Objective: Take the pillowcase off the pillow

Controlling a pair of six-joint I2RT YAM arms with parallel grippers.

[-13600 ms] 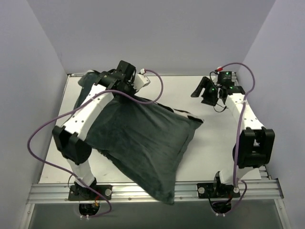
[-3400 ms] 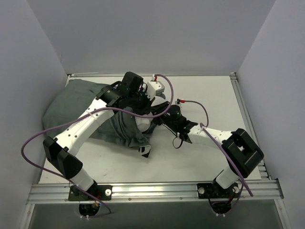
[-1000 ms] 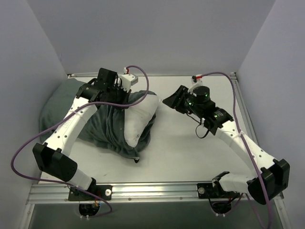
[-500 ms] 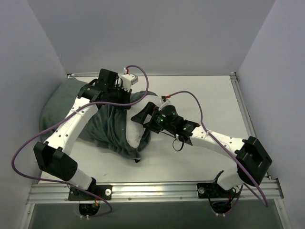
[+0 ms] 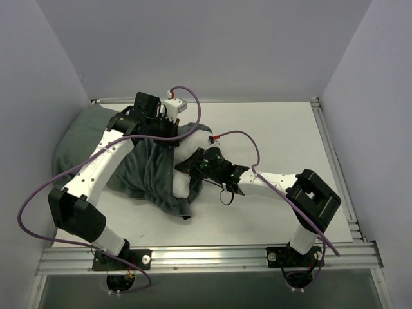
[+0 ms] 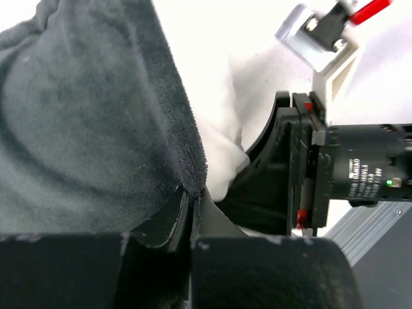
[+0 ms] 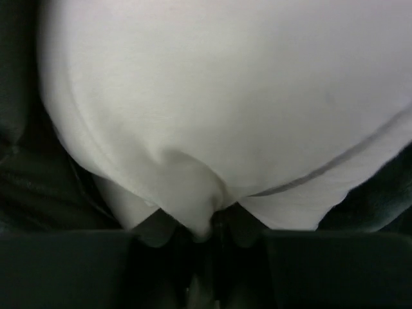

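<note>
Two grips are set, and both look firm to me. The left gripper [image 6: 192, 206] has its jaws pressed together on the hem of the pillowcase [image 6: 84, 129], at the open mouth of the cover. The right gripper [image 7: 209, 232] pinches a small fold of the pillow [image 7: 225, 96] between its jaws, at the plump white end that comes out of that mouth.

Seen from above, both things lie on the table [image 5: 283, 141] toward nine o'clock. The bare white end points to three o'clock and the grey-green cover is bunched over the rest.

I judge the step in hand is to draw the pillow out. To do it well, the right gripper should pull straight toward three o'clock, low and slowly, while the left gripper holds the hem back toward ten o'clock. The pinch takes only little cloth, so a sudden pull may make it slip off.
</note>
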